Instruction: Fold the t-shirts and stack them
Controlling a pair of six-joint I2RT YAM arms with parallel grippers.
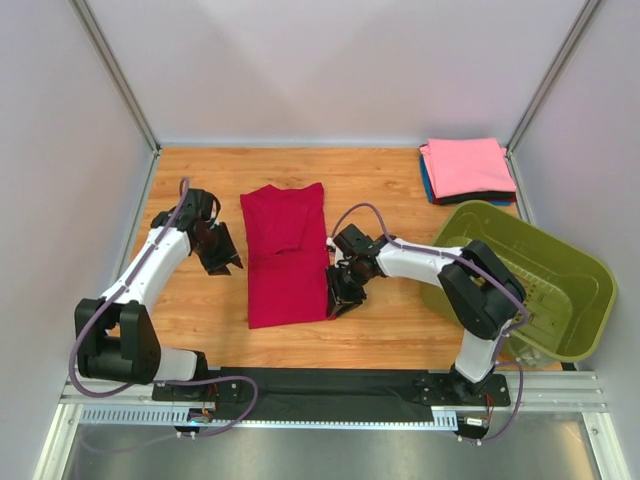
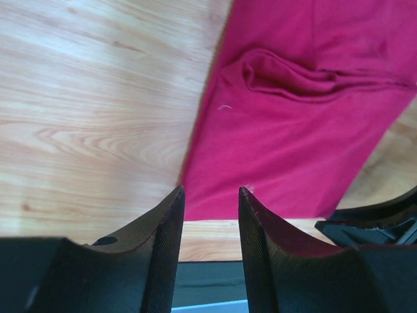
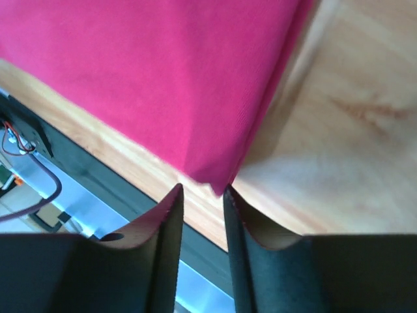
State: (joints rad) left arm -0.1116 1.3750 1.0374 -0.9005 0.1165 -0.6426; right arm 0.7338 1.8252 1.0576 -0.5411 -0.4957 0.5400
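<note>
Red tee (image 1: 285,258): one item, flat at the middle of the worktop (image 1: 200,310), folded in to a long strip. Its long axis runs from the far edge toward the near edge, layered end far, plain hem end near. Judged part-folded: lengthwise fold done, crosswise fold not yet made. Right gripper (image 3: 203,189): at the tee's near right corner. In the wrist view the corner's tip sits at the mouth of the jaws, which stand narrowly apart with nothing visibly clamped between them. Left gripper (image 2: 210,190): over bare wood just beside the tee's left edge, about midway along it. Its jaws are spread and empty, and the cloth lies ahead and to its right. Key relation: the right arm is the nearer to the hem, so a crosswise fold likely starts there, the hem carried toward the far edge along the long axis. Stack (image 1: 467,168): folded tees, pink on top, far right corner, well apart. Basket (image 1: 560,290): right edge, near the stack.
</note>
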